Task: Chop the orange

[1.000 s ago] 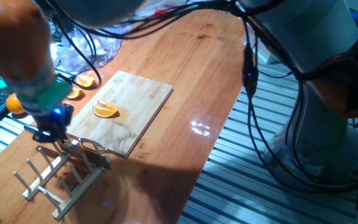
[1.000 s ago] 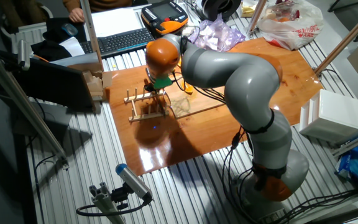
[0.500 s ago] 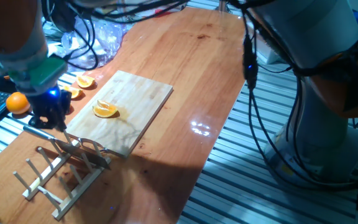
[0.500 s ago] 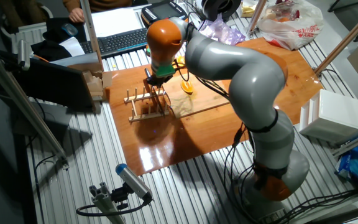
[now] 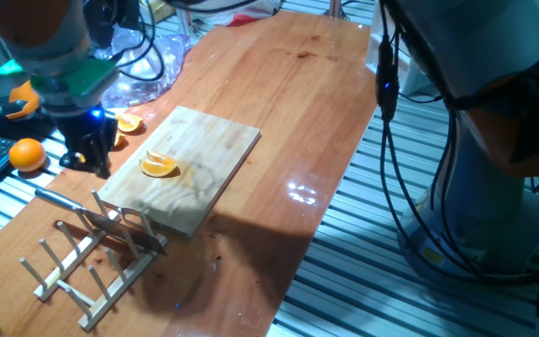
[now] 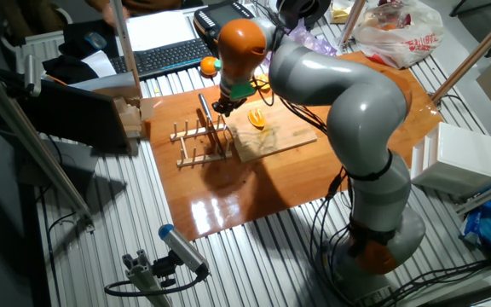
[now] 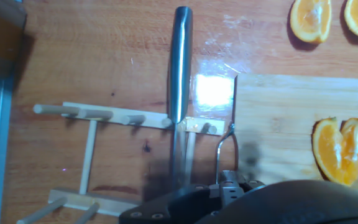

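Note:
The orange (image 5: 159, 166) lies on the wooden board (image 5: 204, 150) as a small wedge; the hand view shows it (image 7: 340, 149) split into two pieces that touch. It also shows in the other fixed view (image 6: 257, 119). A metal-handled knife (image 5: 61, 199) rests across the wooden peg rack (image 5: 92, 257), and its handle (image 7: 180, 62) points away from me in the hand view. My gripper (image 5: 90, 157) hangs above the table by the board's left corner, apart from the knife. It is closed and holds nothing. Its fingers show at the bottom of the hand view.
A whole round orange (image 5: 26, 153) and two orange slices (image 5: 124, 123) lie left of the board. The slices show at the top right of the hand view (image 7: 311, 18). A keyboard (image 6: 160, 58) and plastic bags (image 6: 297, 43) lie at the table's far end. The arm's cables hang over the table.
My gripper has left the knife handle at the rack, risen and moved toward the board's left corner. The knife stays on the rack. The wedge has not moved.

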`<control>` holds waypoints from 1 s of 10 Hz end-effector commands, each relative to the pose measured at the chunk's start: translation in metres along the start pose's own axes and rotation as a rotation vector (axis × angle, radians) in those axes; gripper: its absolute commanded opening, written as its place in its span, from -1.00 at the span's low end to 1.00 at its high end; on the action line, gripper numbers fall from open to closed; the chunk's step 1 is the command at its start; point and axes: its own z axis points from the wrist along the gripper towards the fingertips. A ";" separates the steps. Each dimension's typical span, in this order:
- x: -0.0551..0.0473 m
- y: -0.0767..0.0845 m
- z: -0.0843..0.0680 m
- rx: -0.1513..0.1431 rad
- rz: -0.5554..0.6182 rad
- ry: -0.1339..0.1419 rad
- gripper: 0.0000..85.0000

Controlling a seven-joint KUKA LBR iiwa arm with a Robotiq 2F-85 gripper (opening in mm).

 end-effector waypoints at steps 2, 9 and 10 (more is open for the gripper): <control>0.000 0.000 -0.002 -0.001 -0.006 -0.008 -1.00; 0.000 0.006 -0.005 -0.013 0.000 0.034 -1.00; 0.000 0.006 -0.004 -0.012 0.003 0.034 -1.00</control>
